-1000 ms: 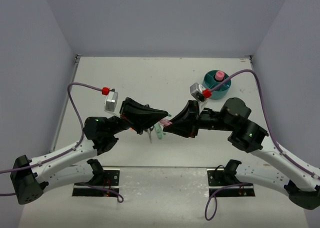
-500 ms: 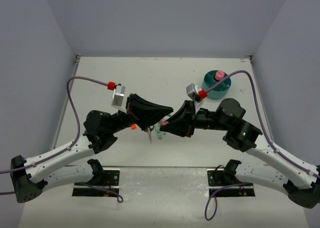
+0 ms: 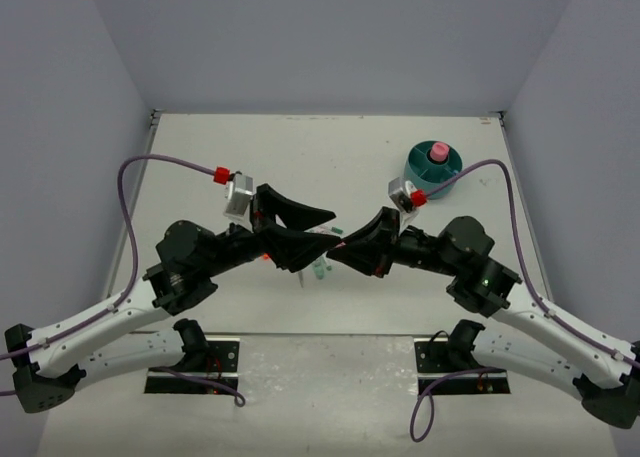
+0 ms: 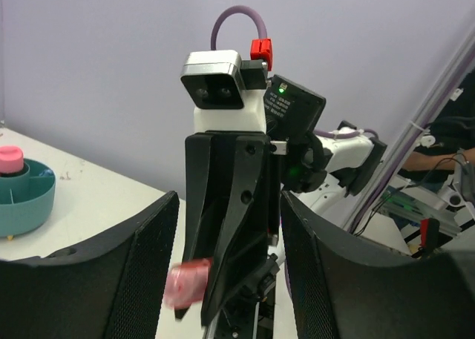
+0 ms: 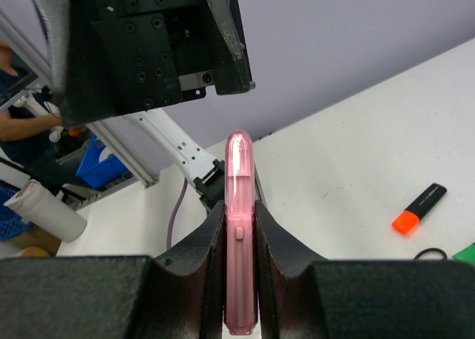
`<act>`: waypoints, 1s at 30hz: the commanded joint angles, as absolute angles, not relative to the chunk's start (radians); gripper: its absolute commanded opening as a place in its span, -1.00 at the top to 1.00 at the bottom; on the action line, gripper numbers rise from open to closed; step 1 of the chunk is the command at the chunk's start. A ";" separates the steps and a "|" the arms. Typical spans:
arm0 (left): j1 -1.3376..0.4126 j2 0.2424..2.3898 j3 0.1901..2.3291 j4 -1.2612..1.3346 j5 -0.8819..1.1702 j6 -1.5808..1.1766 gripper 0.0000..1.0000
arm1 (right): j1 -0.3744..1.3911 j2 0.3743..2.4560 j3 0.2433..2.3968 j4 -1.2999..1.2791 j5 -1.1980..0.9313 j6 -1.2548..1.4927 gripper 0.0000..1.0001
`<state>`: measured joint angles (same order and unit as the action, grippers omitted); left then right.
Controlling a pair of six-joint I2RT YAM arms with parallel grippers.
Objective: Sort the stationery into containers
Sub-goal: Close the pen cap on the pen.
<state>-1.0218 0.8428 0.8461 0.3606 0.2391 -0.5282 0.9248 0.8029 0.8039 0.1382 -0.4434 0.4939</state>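
Now: right gripper (image 3: 340, 253) clamps pink highlighter (image 5: 239, 205); left gripper (image 3: 322, 235) spread wide, nose to nose. Risk: they bump, highlighter slips before reaching far-right-corner organizer (image 3: 433, 169).

- Pink highlighter (image 4: 189, 283) in the right gripper (image 5: 239, 205) is blurred from the left wrist.
- Organizer (image 4: 26, 198), left of the left gripper (image 4: 230, 272), is cut off.
- Scissors (image 5: 429, 255), and perhaps a green marker (image 5: 467, 251), right of the right gripper, barely show.

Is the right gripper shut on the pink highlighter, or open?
Shut on it. In the right wrist view both fingers of the right gripper press against the sides of the pink highlighter, with no gap.
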 commanded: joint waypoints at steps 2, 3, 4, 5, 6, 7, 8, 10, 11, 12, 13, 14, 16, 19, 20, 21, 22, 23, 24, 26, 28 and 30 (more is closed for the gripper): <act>-1.026 0.808 0.807 0.397 0.288 -0.508 -0.19 | 0.923 0.688 0.787 0.194 -0.407 0.492 1.00; -1.026 0.812 0.805 0.410 0.310 -0.511 -0.17 | 0.923 0.673 0.785 0.191 -0.408 0.493 1.00; -1.026 0.817 0.802 0.425 0.335 -0.514 -0.16 | 0.923 0.659 0.783 0.187 -0.408 0.494 1.00; -1.026 0.824 0.800 0.444 0.373 -0.520 -0.15 | 0.924 0.648 0.784 0.184 -0.408 0.493 1.00; -1.025 0.832 0.799 0.466 0.423 -0.529 -0.15 | 0.925 0.640 0.787 0.180 -0.408 0.492 1.00; -1.026 0.841 0.799 0.485 0.426 -0.529 -0.14 | 0.925 0.638 0.787 0.175 -0.411 0.492 1.00; -1.026 0.862 0.801 0.499 0.448 -0.545 -0.14 | 0.925 0.638 0.795 0.171 -0.418 0.491 1.00; -1.026 0.883 0.807 0.524 0.455 -0.569 -0.13 | 0.925 0.646 0.807 0.171 -0.455 0.496 1.00; -1.026 0.896 0.810 0.533 0.461 -0.574 -0.11 | 0.923 0.647 0.807 0.174 -0.463 0.497 1.00; -1.026 0.912 0.812 0.555 0.470 -0.581 -0.07 | 0.923 0.649 0.810 0.176 -0.466 0.498 1.00; -1.026 0.923 0.813 0.571 0.482 -0.591 -0.03 | 0.923 0.650 0.811 0.177 -0.461 0.496 1.00; -1.026 0.935 0.815 0.584 0.495 -0.601 0.02 | 0.923 0.651 0.811 0.179 -0.457 0.495 1.00; -1.026 0.948 0.818 0.604 0.504 -0.613 0.06 | 0.923 0.654 0.813 0.178 -0.456 0.490 1.00; -1.026 0.954 0.824 0.615 0.502 -0.617 0.19 | 0.924 0.664 0.817 0.176 -0.463 0.488 1.00; -1.026 0.956 0.825 0.616 0.502 -0.617 0.27 | 0.924 0.667 0.817 0.176 -0.468 0.488 1.00; -1.026 0.954 0.827 0.613 0.498 -0.615 0.41 | 0.924 0.669 0.815 0.177 -0.476 0.488 1.00; -1.026 0.953 0.828 0.609 0.494 -0.614 0.52 | 0.925 0.670 0.815 0.178 -0.479 0.488 1.00; -1.026 0.948 0.828 0.607 0.486 -0.610 0.64 | 0.925 0.671 0.813 0.176 -0.482 0.488 1.00; -1.026 0.938 0.829 0.596 0.470 -0.603 0.83 | 0.925 0.673 0.811 0.173 -0.487 0.487 1.00; -1.026 0.923 0.831 0.578 0.448 -0.586 0.99 | 0.925 0.679 0.810 0.167 -0.495 0.483 1.00; -1.026 0.906 0.839 0.540 0.434 -0.566 1.00 | 0.923 0.691 0.814 0.150 -0.519 0.475 1.00; -1.026 0.895 0.848 0.521 0.425 -0.553 1.00 | 0.924 0.697 0.816 0.137 -0.540 0.467 1.00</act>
<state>-1.0225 0.9416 0.8059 0.5125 0.4602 -0.5940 0.9226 0.6722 0.7929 0.1589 -0.4741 0.4916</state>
